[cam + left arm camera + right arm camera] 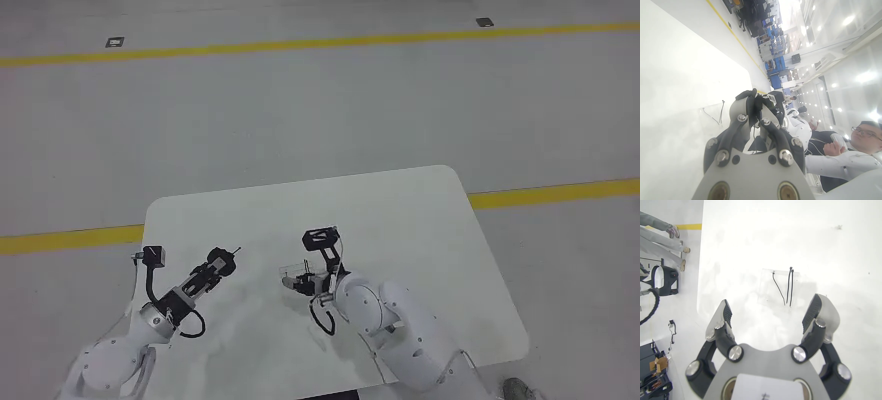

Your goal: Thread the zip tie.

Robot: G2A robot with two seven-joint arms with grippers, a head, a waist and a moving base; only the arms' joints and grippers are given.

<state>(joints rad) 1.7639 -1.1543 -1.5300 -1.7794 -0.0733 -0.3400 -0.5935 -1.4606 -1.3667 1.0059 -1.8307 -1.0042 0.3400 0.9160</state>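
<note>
Three black zip ties lie on a clear sheet [766,285] on the white table [400,210]. One is curved [778,289], and two straight ones [790,287] lie side by side. My right gripper [770,299] hovers open just short of the ties' tail ends, with nothing between its fingers; in the top view it [296,281] sits at the sheet [288,268]. My left gripper [753,94] is shut, raised off the table to the left of the sheet [222,262]. I cannot make out anything pinched in it. The ties [721,112] lie beyond it.
The table's rounded left edge [698,291] runs close to the left gripper. People stand on the floor beyond the table. The rest of the tabletop is bare white surface.
</note>
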